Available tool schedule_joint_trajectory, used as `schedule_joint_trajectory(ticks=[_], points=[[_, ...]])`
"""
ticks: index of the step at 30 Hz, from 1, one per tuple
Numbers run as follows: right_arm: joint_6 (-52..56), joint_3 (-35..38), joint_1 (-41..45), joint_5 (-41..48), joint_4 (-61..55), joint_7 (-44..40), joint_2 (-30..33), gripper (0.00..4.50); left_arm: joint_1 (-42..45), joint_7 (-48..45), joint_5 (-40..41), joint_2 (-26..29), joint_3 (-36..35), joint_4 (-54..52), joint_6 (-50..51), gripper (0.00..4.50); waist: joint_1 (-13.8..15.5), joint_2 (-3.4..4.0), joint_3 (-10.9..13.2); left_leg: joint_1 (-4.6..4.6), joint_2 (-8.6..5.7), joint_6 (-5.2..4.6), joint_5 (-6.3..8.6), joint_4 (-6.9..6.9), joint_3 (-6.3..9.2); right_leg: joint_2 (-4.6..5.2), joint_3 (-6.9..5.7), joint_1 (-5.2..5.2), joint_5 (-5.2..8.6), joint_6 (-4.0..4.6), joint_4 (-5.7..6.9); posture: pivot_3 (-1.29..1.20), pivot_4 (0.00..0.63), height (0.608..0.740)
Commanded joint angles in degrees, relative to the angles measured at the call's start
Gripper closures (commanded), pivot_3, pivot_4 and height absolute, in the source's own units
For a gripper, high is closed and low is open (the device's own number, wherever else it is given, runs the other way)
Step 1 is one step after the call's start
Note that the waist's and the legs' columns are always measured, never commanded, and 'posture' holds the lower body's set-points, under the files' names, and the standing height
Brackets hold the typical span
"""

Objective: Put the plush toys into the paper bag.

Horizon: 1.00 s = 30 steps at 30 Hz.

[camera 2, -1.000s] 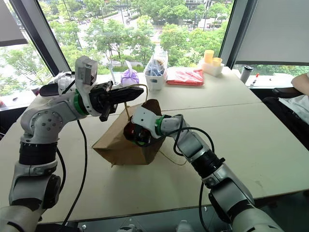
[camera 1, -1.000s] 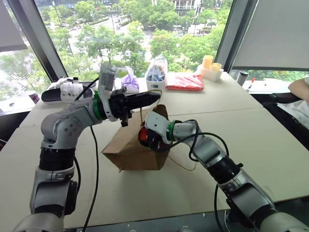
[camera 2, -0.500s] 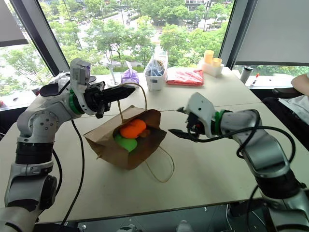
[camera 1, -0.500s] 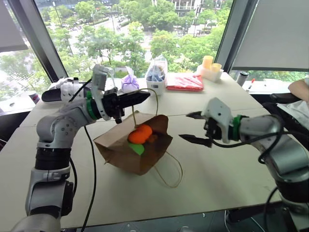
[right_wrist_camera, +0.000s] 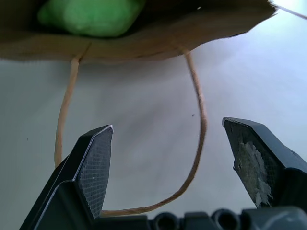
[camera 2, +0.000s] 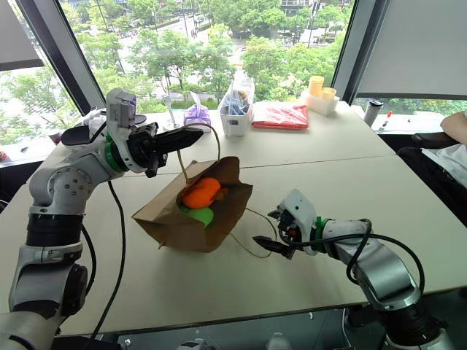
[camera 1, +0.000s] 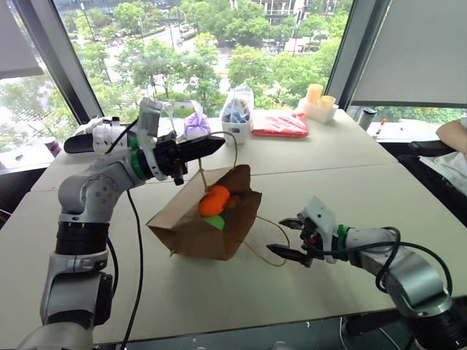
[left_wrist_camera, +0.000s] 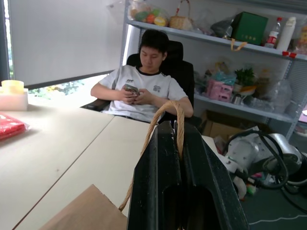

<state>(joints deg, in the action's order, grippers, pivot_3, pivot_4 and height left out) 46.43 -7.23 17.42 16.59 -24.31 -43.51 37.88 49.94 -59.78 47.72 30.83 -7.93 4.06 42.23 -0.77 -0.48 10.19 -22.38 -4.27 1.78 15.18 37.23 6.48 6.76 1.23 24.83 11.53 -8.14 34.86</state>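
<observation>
Left eye view: paper bag (camera 1: 201, 226) lies tilted on the tabletop (camera 1: 350, 182), light and crumple-prone — left gripper (camera 1: 213, 147) fingers clamped on its cord handle (camera 1: 232, 142), soft plush toys (camera 1: 214, 202) inside; right gripper (camera 1: 290, 237) fingers apart — best lifted by handles.

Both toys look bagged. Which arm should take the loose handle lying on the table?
Right, probably. The right gripper is open and low over the table, with the loose handle lying between its fingers. The left gripper is shut on the upper handle, holding the paper bag up.
</observation>
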Motion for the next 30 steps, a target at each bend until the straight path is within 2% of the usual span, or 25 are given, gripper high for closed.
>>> schedule_joint_trajectory(ticks=[1, 4, 9, 10, 16, 20, 23, 28, 30], points=[[-3.4, -2.9, 1.8, -2.7, 3.1, 2.0, -2.1, 0.57, 1.2, -0.3, 0.0, 0.0, -0.8, -1.5, -1.0, 4.5, 0.0, 0.0, 0.0, 0.0, 0.0, 0.0, 0.0, 0.0, -0.01, 0.0, 0.01, 0.0, 0.0, 0.0, 0.0, 0.0, 0.15, 0.74], [-5.6, -4.0, 2.8, -3.9, 6.2, 2.3, -3.0, 1.46, 1.1, 0.0, 0.0, 0.1, -0.9, -1.8, -0.9, 4.5, 0.0, 0.0, 0.0, 0.0, 0.0, 0.01, 0.0, 0.0, 0.0, 0.0, 0.0, 0.01, 0.0, 0.0, 0.0, 0.0, 0.15, 0.74], [-5.1, -2.8, 3.3, -2.4, 5.1, 0.9, -2.6, 4.14, 0.6, 0.1, 0.0, 0.2, -1.0, -2.3, -1.0, 4.5, 0.1, 0.0, 0.0, 0.0, -0.02, 0.01, 0.0, 0.01, 0.01, 0.0, 0.0, 0.0, 0.0, 0.0, 0.0, 0.0, 0.15, 0.74], [-4.5, -2.0, 3.4, -1.6, 4.2, 0.6, -2.5, 4.46, 0.5, 0.2, 0.0, 0.2, -1.0, -2.5, -1.0, 4.5, 0.0, 0.0, 0.0, 0.0, -0.01, 0.01, 0.0, 0.0, 0.02, 0.0, 0.0, 0.0, 0.0, 0.0, 0.0, 0.0, 0.15, 0.74], [2.0, 5.3, 5.8, 5.4, -2.0, -1.0, -0.3, 4.46, 0.3, 0.7, 0.2, 0.3, -1.6, -3.0, -1.0, 4.5, 0.1, 0.0, 0.0, -0.01, -0.01, 0.0, 0.0, 0.0, 0.02, 0.0, 0.0, 0.0, 0.0, 0.0, 0.0, 0.0, 0.15, 0.74], [10.2, 15.6, 13.9, 16.9, -3.1, -1.3, -0.1, 4.46, 1.0, 2.1, 0.5, -0.5, -2.4, -2.9, -1.7, 4.5, 0.1, 0.0, 0.0, -0.01, 0.0, 0.0, 0.0, 0.01, 0.03, 0.0, 0.0, -0.01, 0.0, 0.0, -0.01, 0.0, 0.15, 0.74], [14.9, 20.6, 21.0, 24.0, -0.8, -1.4, 0.2, 4.46, 1.2, 3.6, -0.1, -1.4, -2.8, -2.5, -3.0, 4.5, 0.1, 0.0, 0.0, 0.0, 0.01, 0.0, 0.0, -0.01, 0.04, 0.0, -0.01, -0.01, 0.0, 0.0, -0.01, 0.0, 0.15, 0.74], [19.9, 22.8, 27.0, 29.8, 4.6, -1.1, 1.0, 4.46, -0.4, 6.4, -3.5, -2.5, -2.1, -0.2, -6.3, 4.5, 0.1, 0.0, 0.0, -0.01, 0.0, -0.02, 0.01, -0.03, 0.06, 0.0, -0.02, -0.02, 0.0, 0.0, -0.05, 0.0, 0.15, 0.74], [18.6, 20.6, 26.8, 28.4, 7.3, -1.9, 1.4, 4.46, -2.9, 8.2, -6.0, -3.2, -1.2, 1.8, -7.8, 4.5, 0.1, 0.02, 0.0, -0.01, -0.01, -0.02, 0.01, -0.03, 0.03, 0.01, -0.02, -0.02, 0.0, 0.0, -0.05, 0.0, 0.15, 0.74]])
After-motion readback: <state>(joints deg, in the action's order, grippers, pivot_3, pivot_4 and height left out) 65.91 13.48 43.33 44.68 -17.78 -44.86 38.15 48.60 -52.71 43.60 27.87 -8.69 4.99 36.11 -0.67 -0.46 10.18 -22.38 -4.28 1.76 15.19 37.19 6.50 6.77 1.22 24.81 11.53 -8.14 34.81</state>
